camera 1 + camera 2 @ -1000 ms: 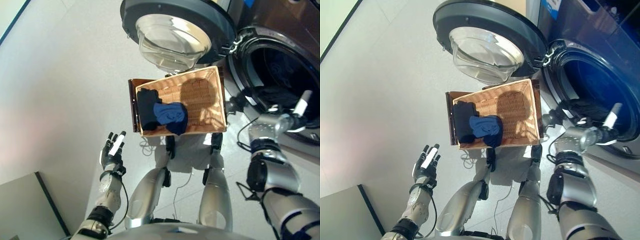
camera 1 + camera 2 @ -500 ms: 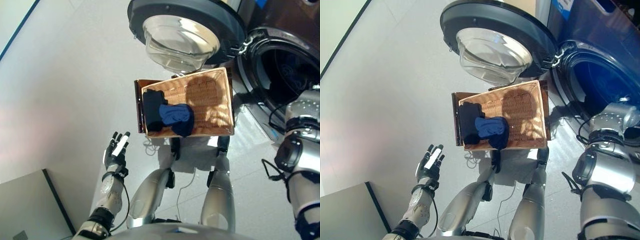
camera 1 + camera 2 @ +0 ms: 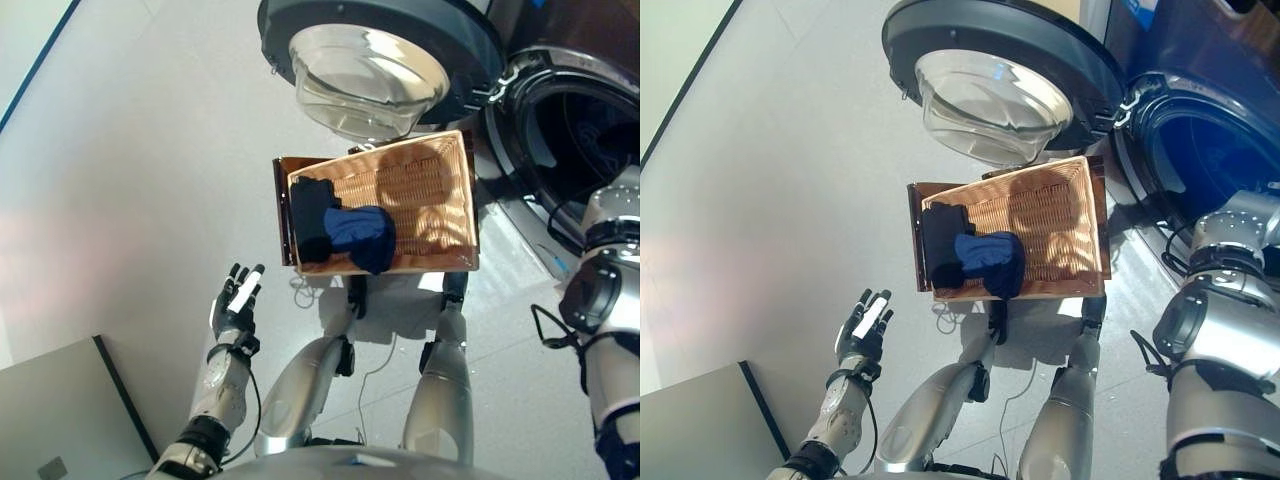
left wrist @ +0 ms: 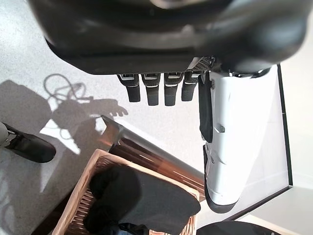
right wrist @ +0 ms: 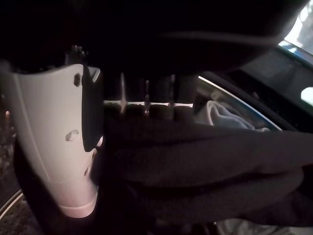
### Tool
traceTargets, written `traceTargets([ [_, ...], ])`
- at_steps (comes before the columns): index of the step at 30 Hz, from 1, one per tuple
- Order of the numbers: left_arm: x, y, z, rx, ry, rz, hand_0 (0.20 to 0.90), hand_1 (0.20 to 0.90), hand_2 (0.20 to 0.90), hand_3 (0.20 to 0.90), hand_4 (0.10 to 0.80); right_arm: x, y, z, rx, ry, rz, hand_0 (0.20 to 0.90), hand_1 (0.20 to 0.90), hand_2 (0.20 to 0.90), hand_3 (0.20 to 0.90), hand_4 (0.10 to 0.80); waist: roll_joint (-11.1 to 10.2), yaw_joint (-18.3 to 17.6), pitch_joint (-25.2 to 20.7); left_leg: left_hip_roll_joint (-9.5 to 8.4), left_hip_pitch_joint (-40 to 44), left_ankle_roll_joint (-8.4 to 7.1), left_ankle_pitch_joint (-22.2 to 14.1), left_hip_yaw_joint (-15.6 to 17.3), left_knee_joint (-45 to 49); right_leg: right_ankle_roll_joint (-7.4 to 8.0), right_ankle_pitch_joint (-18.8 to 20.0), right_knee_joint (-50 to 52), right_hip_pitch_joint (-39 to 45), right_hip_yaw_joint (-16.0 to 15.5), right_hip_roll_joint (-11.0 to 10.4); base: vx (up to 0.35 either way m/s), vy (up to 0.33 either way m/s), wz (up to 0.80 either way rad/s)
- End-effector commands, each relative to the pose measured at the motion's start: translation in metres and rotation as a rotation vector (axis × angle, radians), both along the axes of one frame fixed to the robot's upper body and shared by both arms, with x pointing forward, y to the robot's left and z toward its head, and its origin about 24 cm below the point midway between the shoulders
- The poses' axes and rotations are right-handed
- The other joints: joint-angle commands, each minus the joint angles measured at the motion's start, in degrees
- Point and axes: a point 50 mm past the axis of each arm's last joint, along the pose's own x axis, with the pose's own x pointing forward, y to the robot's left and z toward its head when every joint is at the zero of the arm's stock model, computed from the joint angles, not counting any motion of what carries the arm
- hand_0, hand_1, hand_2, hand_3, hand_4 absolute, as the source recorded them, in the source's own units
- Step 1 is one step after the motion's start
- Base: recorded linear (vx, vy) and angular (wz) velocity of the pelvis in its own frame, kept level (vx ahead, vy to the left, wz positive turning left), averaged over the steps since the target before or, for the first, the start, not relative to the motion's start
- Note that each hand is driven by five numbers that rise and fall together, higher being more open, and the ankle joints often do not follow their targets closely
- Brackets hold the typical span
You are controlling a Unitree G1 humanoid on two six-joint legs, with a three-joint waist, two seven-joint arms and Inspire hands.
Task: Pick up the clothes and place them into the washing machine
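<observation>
Right hand (image 5: 54, 147) is reaching into the washing machine (image 3: 570, 130) drum on the far right, out of the head views; its wrist view shows dark cloth (image 5: 205, 166) lying just past its fingers, but I cannot tell whether they are gripping it. Left hand (image 3: 236, 300), fingers straight, is hovering near left. Remaining clothes (image 3: 345, 235) are lying in the wicker basket (image 3: 430, 200), to the far right of that hand.

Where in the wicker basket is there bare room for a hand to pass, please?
The basket's half nearer the washing machine is bare weave. The far half is crowded: a black garment against the end wall, a blue garment beside it, overlapping.
</observation>
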Motion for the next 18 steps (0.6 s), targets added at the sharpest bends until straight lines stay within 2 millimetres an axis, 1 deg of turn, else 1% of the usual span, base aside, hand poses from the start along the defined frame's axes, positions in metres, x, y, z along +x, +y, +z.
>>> traceTargets([
  [1, -0.0029, 0.0209, 0.0086, 0.059, -0.049, 0.046, 0.900, 0.900, 0.900, 0.900, 0.800, -0.0397, -0.0336, 0.0982, -0.338, -0.033, -0.174, 0.900, 0.900, 0.900, 0.900, 0.800, 2.9, 0.0, -3.0, 1.70, 0.9, -5.18, -3.0, -0.5, -0.3, -0.05, -11.8, 11.0, -0.1, 0.3, 0.1, 0.000, 0.000, 0.00],
  [4, -0.0033, 0.0217, 0.0078, 0.057, -0.043, 0.052, 0.900, 0.900, 0.900, 0.900, 0.800, -0.0370, -0.0326, 0.0962, -0.325, -0.021, -0.158, 0.900, 0.900, 0.900, 0.900, 0.800, 2.8, 0.0, -2.8, 1.68, 0.9, -5.17, -3.0, -0.4, -0.3, -0.05, -11.7, 11.0, -0.1, 0.3, 0.1, 0.000, 0.000, 0.00],
  [8, -0.0034, 0.0233, 0.0078, 0.061, -0.038, 0.055, 0.900, 0.900, 0.900, 0.900, 0.800, -0.0349, -0.0329, 0.0908, -0.300, 0.040, -0.148, 0.900, 0.900, 0.900, 0.900, 0.800, 2.8, 0.2, -2.7, 1.61, 0.8, -5.08, -3.0, -0.4, -0.2, -0.06, -11.5, 10.9, -0.1, 0.4, 0.1, 0.000, 0.000, 0.00],
  [10, -0.0038, 0.0253, 0.0074, 0.069, -0.033, 0.059, 0.900, 0.900, 0.900, 0.900, 0.800, -0.0348, -0.0327, 0.0915, -0.294, 0.080, -0.152, 0.900, 0.900, 0.900, 0.900, 0.800, 2.7, 0.2, -2.7, 1.53, 0.8, -5.09, -2.9, -0.4, -0.2, -0.08, -11.5, 10.8, 0.0, 0.4, 0.0, 0.000, 0.000, 0.00],
  [14, -0.0039, 0.0271, 0.0084, 0.069, -0.036, 0.072, 0.900, 0.900, 0.900, 0.900, 0.800, -0.0310, -0.0283, 0.0934, -0.293, 0.089, -0.143, 0.900, 0.900, 0.900, 0.900, 0.800, 2.7, 0.2, -2.6, 1.53, 0.7, -5.04, -2.8, -0.4, -0.2, -0.14, -11.3, 10.8, -0.1, 0.4, 0.0, -0.003, 0.008, 0.00],
  [18, -0.0048, 0.0290, 0.0097, 0.079, -0.036, 0.074, 0.900, 0.900, 0.900, 0.900, 0.800, -0.0328, -0.0295, 0.0909, -0.275, 0.172, -0.168, 0.900, 0.900, 0.900, 0.900, 0.800, 2.5, 0.4, -2.8, 1.49, 0.7, -5.04, -2.8, -0.5, -0.2, -0.17, -11.1, 10.5, 0.2, 0.3, 0.0, 0.000, 0.000, 0.00],
])
